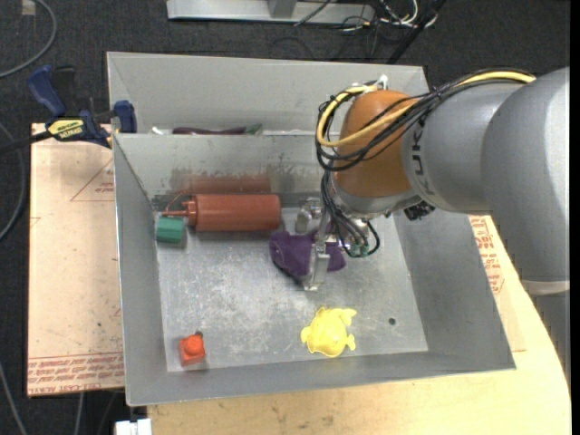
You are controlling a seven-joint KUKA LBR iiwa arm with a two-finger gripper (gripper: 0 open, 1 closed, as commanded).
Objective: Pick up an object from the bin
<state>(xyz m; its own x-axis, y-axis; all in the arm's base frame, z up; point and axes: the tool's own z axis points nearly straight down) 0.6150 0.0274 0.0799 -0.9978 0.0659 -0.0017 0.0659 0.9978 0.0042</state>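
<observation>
Purple crumpled lump [292,254], about mid-bin, slightly toward the back. That's what the claw [316,259] is on, right? Can anyone tell what it is? *(binwatcher)*

> Can't tell what it is, it just reads as a soft, wrinkled purple thing. The claw comes down on its right side and covers that edge, so part of it is hidden. I also can't tell whether the claw is spread, closed or pinching it, since the orange wrist cover [372,148] and the cables [349,116] sit right above and block the view. *(iiwa_nerd)*

What else is in the grey bin [136,243]? *(binwatcher)*

> Four more things, all well apart from the claw. A red-brown bottle [234,213] lies on its side along the back wall, and a small green block [169,232] is just beside its left end. There's a small orange block [191,349] in the front-left corner. A yellow toy [329,332] lies near the front, below the purple lump, and its shape is hard to make out. The big grey arm [507,143] cuts off the bin's back-right corner. *(iiwa_nerd)*
</observation>
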